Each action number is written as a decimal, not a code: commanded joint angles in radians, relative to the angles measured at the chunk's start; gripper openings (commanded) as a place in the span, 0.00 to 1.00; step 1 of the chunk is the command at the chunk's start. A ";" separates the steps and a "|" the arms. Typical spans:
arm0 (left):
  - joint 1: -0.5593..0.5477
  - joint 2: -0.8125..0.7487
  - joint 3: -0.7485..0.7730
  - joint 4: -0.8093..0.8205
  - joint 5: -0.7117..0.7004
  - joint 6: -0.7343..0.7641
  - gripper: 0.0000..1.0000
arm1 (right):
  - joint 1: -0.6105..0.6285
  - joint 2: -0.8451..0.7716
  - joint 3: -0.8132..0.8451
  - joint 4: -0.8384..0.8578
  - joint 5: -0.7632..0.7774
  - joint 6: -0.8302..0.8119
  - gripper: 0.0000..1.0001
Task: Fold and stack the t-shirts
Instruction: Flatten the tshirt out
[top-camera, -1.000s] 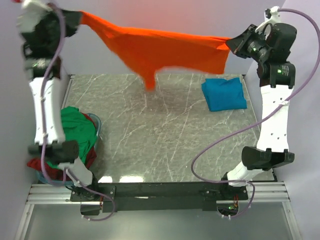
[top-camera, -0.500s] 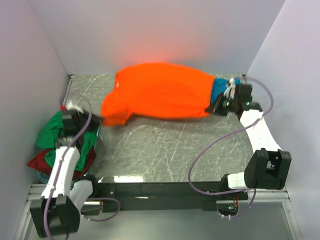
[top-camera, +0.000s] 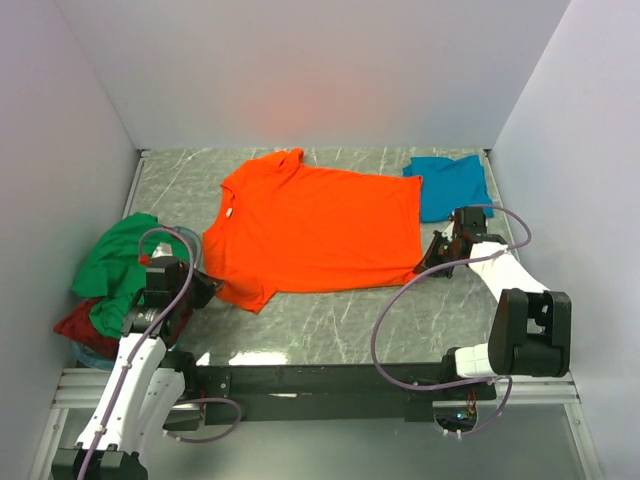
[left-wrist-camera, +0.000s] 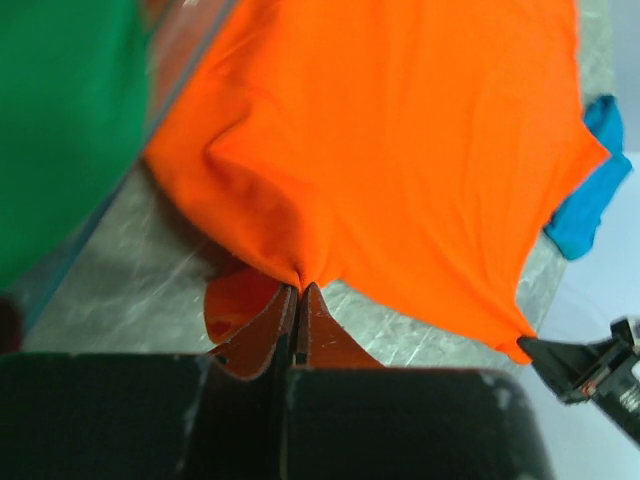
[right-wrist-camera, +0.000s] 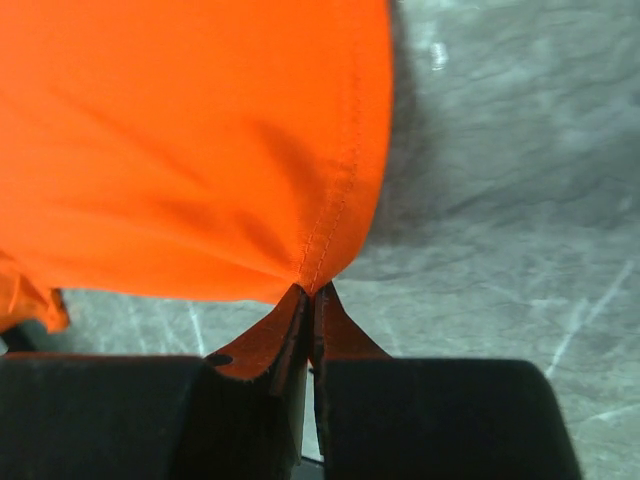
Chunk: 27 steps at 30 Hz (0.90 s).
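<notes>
Once aloft, orange t-shirt (top-camera: 320, 235) now flat.

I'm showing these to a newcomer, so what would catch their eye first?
The bright orange shirt, spread flat across the middle of the table. The left gripper pinches its near left sleeve and the right gripper its near right corner. A folded blue shirt lies at the far right, a green shirt heaped at the left edge.

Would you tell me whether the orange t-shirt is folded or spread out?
Spread: the orange t-shirt lies flat on the table, collar and sleeves showing.
</notes>
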<state>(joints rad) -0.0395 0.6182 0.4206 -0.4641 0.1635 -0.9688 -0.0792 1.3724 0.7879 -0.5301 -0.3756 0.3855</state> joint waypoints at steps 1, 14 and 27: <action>-0.010 -0.018 -0.006 -0.100 -0.074 -0.091 0.01 | -0.005 -0.004 -0.010 0.030 0.084 0.021 0.01; -0.010 -0.069 0.121 -0.364 -0.150 -0.174 0.01 | -0.005 -0.137 0.059 -0.157 0.260 0.026 0.03; -0.011 -0.299 0.194 -0.633 -0.160 -0.237 0.60 | -0.005 -0.174 0.022 -0.212 0.352 0.049 0.37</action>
<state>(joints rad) -0.0494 0.3679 0.5365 -0.9997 0.0341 -1.1942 -0.0792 1.2236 0.7986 -0.7116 -0.0956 0.4232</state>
